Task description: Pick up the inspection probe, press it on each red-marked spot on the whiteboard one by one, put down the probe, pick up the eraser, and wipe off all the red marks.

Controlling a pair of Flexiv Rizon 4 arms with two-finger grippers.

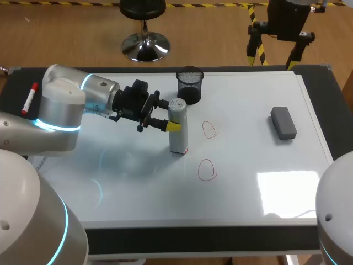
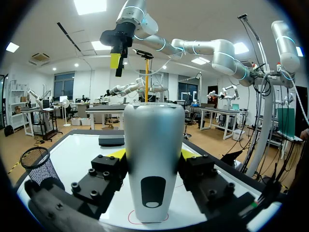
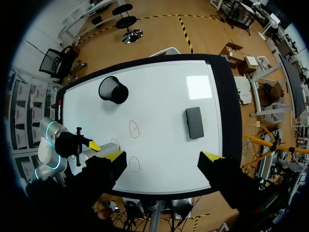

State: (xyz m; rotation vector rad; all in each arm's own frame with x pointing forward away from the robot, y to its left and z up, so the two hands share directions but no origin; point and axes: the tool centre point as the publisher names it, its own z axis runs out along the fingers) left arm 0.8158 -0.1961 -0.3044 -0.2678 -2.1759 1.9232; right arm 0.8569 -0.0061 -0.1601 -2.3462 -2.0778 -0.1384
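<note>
Near the middle of the whiteboard point(image 1: 248, 165), your left gripper point(image 1: 174, 116) is pinching the inspection probe point(image 1: 178, 138) — one yellow-tipped finger on each side of the pale cylinder, squarely clamped. The probe stands upright with its foot down on the board, and from the left wrist view you can see a red ring point(image 2: 133, 219) curving round its base. Two more marks show in the head view, just to the probe's right: a far red oval point(image 1: 209, 130) level with the probe's body, and a near red oval point(image 1: 207, 169) closer to the front edge. Neither touches the probe. Over on the right side of the board lies the eraser point(image 1: 283, 122), a grey block, flat and well apart from the marks. A black mesh cup point(image 1: 190, 85) sits at the board's far edge, just behind the probe. A red marker point(image 1: 29, 98) rests on the dark table border point(image 1: 14, 83) at the far left. Your right gripper point(image 3: 161, 157) hangs high above the table — fingers spread wide, nothing between them.
</note>
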